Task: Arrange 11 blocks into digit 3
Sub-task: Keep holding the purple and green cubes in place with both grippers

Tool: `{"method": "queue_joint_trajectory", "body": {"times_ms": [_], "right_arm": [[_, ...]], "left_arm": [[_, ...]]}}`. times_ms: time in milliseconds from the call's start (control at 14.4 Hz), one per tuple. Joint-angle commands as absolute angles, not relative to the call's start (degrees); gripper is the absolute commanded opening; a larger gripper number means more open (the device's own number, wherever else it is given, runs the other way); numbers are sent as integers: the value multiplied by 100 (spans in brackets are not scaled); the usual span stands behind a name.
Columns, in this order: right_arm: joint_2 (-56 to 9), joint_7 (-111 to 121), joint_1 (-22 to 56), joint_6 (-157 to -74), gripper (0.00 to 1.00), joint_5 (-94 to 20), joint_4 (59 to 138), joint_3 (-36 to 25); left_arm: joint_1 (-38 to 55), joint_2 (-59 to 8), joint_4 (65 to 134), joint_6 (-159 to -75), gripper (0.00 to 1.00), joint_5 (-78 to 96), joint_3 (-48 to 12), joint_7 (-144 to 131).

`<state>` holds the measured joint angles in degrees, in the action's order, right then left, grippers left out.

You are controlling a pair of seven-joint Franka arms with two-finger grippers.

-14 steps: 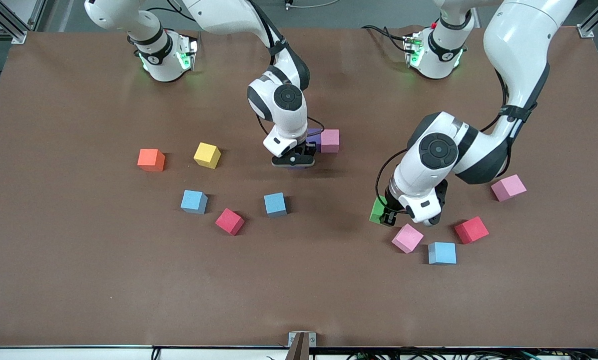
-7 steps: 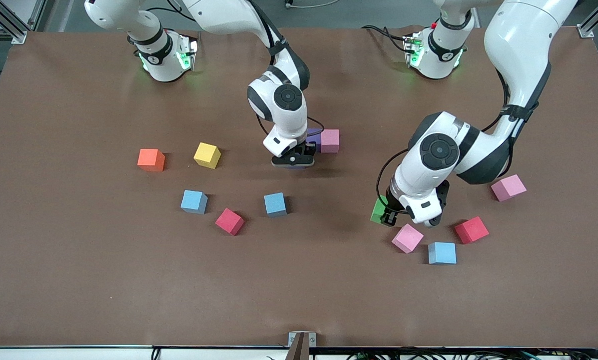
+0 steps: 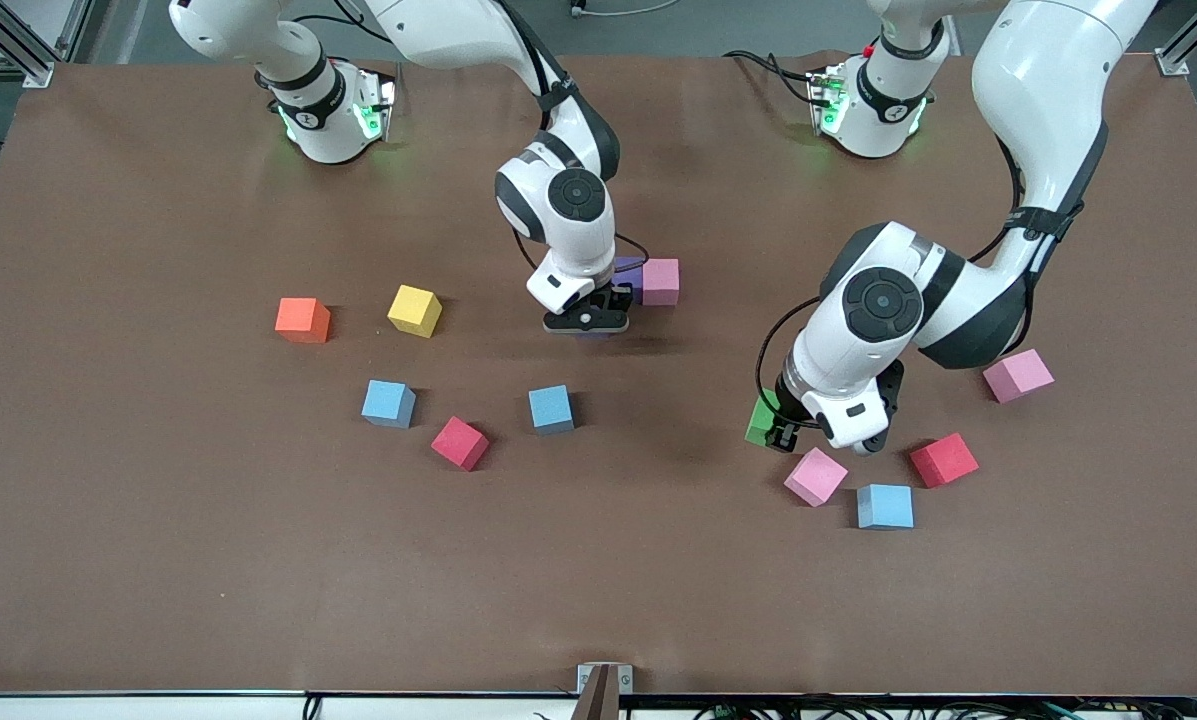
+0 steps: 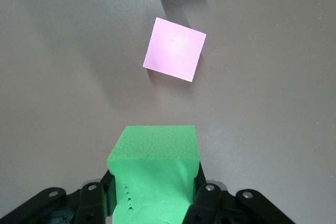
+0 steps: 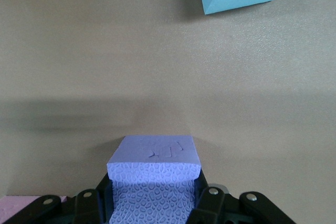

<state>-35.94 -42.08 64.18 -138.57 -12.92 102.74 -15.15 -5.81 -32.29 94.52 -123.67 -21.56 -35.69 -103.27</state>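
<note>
**Both arms loaded, the figure barely begun**

Right now each arm has a cube in hand. The right gripper (image 3: 588,322) sits low over the middle of the tabletop (image 3: 158,560), its fingers (image 5: 207,203) pressed against the sides of a purple cube (image 5: 154,177). It is just beside another purple cube (image 3: 629,272) that touches a pink cube (image 3: 661,281); those two look like the start of the digit 3. Whether the held purple cube rests on the tabletop or hangs just above it cannot be told.

The left gripper (image 3: 780,432) is toward the left arm's end, fingers (image 4: 205,203) clamped on the green cube (image 4: 152,174), over bare tabletop near a second pink cube (image 3: 815,476). A light blue cube (image 3: 885,505), a red cube (image 3: 944,459) and a third pink cube (image 3: 1018,375) lie loose around it.

Toward the right arm's end lie the yellow cube (image 3: 415,310), two light blue cubes (image 3: 389,402) (image 3: 551,408), another red cube (image 3: 460,443) and the orange cube (image 3: 302,320), all apart from one another.

Judging by this, the step in hand is seating the purple cube against the started pair. Next, I would expect it to be set flush, faces square and touching, before the fingers let go; the green cube then needs carrying to the middle without nudging what is placed.
</note>
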Motion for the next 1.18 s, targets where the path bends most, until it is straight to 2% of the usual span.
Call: {"method": "queue_joint_trajectory", "body": {"times_ms": [0,1109], "right_arm": [[-3454,-4263,6513,-13816,2,-1336,10468,-1564],[-3489,-4184,6469,-13816,2,-1318,10468,-1573]], "left_arm": [[-589,-3217,9360,-12208,17,-2197,-3612,-10248],[-589,-3208,9378,-12199,16,-2197,-3691,-10266]]}}
